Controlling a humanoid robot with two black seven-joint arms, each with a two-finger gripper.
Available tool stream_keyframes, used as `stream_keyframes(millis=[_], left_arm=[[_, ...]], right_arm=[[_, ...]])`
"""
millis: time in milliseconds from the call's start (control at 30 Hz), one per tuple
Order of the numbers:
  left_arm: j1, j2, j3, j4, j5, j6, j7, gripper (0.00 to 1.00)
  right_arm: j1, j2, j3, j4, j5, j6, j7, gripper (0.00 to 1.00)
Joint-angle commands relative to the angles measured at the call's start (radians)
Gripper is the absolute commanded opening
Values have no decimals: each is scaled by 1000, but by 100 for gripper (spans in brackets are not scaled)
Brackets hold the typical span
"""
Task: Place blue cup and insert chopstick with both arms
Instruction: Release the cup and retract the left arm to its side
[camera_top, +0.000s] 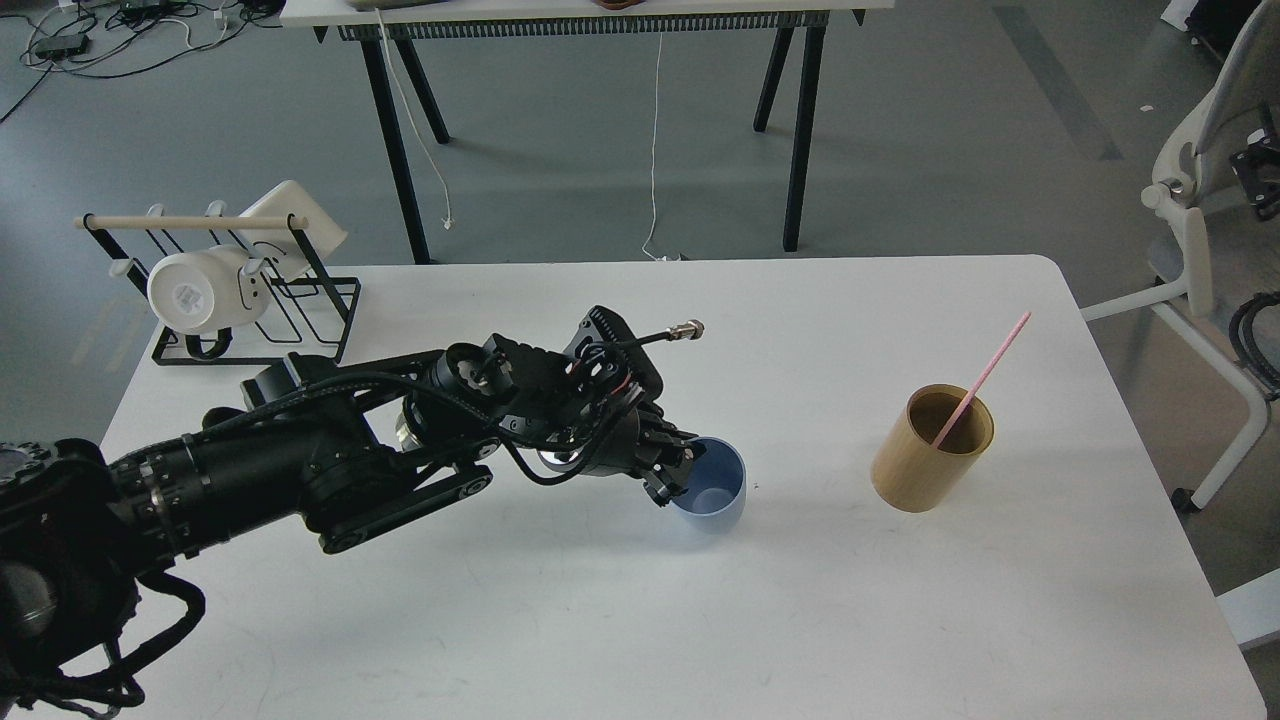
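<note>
The small light-blue plastic cup (712, 490) stands upright near the middle of the white table (600, 620). The black left gripper (672, 462) grips its left rim, one finger inside and one outside, jaws pinching the wall. Well to the right, the thin pink chopstick (985, 375) leans in a tan bamboo cylinder (925, 460). At the far left, a black wire rack (255, 320) with a pale wooden rod holds a white cup (195, 290); its base label is too small to read.

The left end effector (672, 463) apparently grips the blue cup's (712, 490) rim; the chopstick (982, 380) leans in the bamboo cylinder (925, 462).
</note>
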Motion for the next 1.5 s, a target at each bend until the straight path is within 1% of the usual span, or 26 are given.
stream_keyframes(millis=[0, 100, 200, 433, 467, 533, 600, 633, 667, 767, 833, 900, 933, 1000, 1033, 1133, 1267, 1400, 1467], left_arm=[[2, 1, 0, 0, -1, 0, 0, 10], [3, 1, 0, 0, -1, 0, 0, 11], [3, 4, -1, 0, -1, 0, 0, 15], [-3, 10, -15, -2, -4, 0, -2, 33], [-7, 12, -18, -5, -8, 0, -5, 36], [-10, 16, -38, -6, -15, 0, -11, 50], [-9, 21, -111, -11, -20, 0, -15, 65], [-7, 21, -170, -11, -27, 0, -15, 75], [0, 22, -226, -11, -43, 0, -14, 81], [7, 27, -363, -8, -128, 0, -12, 84], [8, 31, -444, 3, -222, 0, -12, 85], [10, 68, -518, 33, -346, 0, -12, 87], [11, 87, -541, 55, -409, 0, -12, 89], [11, 125, -573, 110, -570, 0, -14, 98], [11, 142, -581, 135, -651, 0, -14, 99], [10, 185, -609, 216, -973, 0, -15, 99], [10, 203, -617, 293, -1406, 0, -9, 99], [8, 203, -630, 394, -1711, 0, -15, 99], [8, 200, -665, 435, -1852, 0, -15, 99]], right_arm=[[-1, 0, 0, 0, 0, 0, 0, 99], [-1, 0, 0, 0, 0, 0, 0, 99], [-3, -2, 1, 0, 0, 0, 0, 99], [-3, -22, 1, 0, 0, 0, 0, 99], [-3, -25, 1, 0, 1, 0, 0, 99], [-3, -29, 1, 1, 0, 0, -2, 99], [-3, -48, -2, 9, 1, 0, 0, 99], [-3, -63, -5, 18, 0, 0, 0, 99], [-3, -80, -12, 30, -2, 0, 0, 99], [-21, -147, -26, 84, -14, 0, 0, 99], [-44, -201, -48, 127, -14, 0, 0, 99], [-50, -265, -75, 185, -17, 0, 0, 99], [-52, -296, -92, 213, -22, 0, 0, 98], [-61, -350, -132, 280, -54, 0, 0, 98], [-69, -365, -141, 306, -75, 0, 1, 98], [-76, -378, -144, 343, -192, 0, 1, 98], [-73, -367, -141, 371, -360, 0, 1, 98], [-76, -371, -149, 516, -518, 0, 1, 98], [-79, -376, -150, 594, -600, 0, 1, 98]])
